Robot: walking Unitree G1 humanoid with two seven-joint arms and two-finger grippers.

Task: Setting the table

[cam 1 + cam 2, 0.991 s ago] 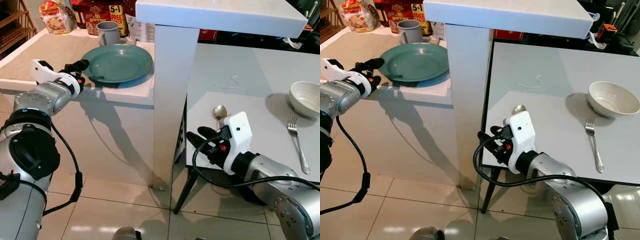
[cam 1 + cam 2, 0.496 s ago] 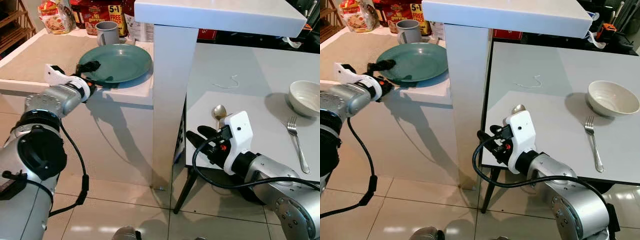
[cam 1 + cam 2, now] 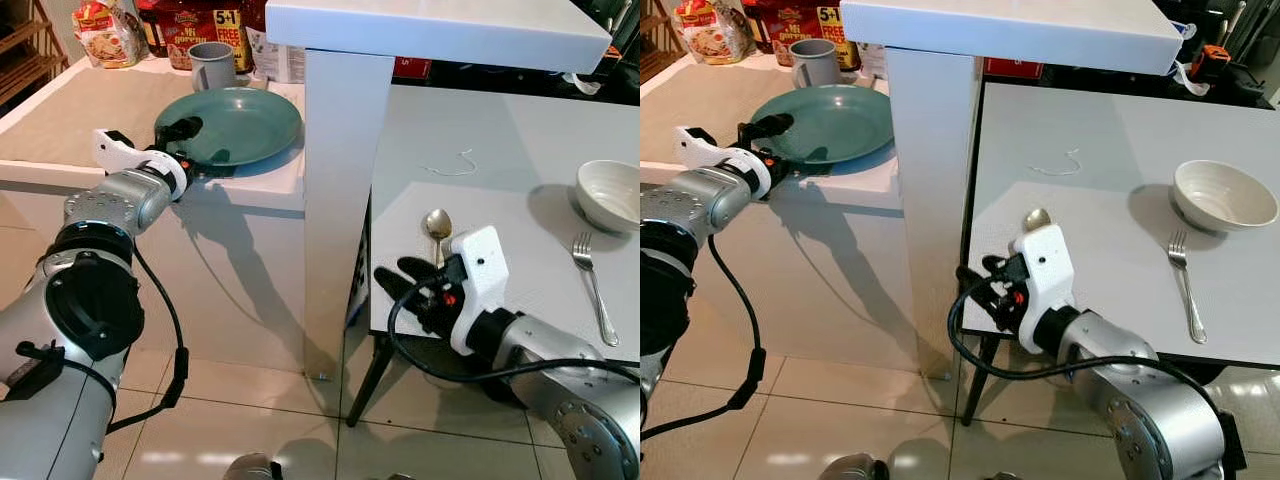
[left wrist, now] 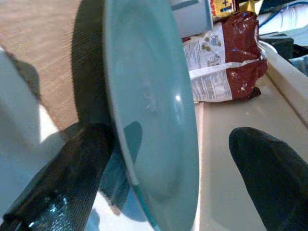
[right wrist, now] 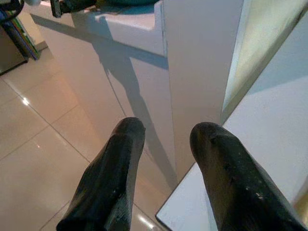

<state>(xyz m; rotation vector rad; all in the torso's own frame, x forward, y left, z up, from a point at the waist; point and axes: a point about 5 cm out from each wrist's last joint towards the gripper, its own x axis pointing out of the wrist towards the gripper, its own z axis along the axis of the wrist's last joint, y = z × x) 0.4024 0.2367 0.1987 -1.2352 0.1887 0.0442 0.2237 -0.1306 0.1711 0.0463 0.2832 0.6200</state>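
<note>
Straddling the near rim of the green plate [image 3: 235, 125], the left gripper [image 3: 190, 150] has jaws apart; right gripper [image 3: 400, 285] idles open.

Bright, even indoor light; sharp head views, hard shadows below.

The left table [image 3: 70, 110] holds a teal plate [image 3: 235, 125], a grey mug [image 3: 212, 65] and food packets [image 3: 112, 30] behind. The right table [image 3: 500, 150] carries a spoon [image 3: 437, 228], fork [image 3: 592, 285] and white bowl [image 3: 610, 195].
</note>
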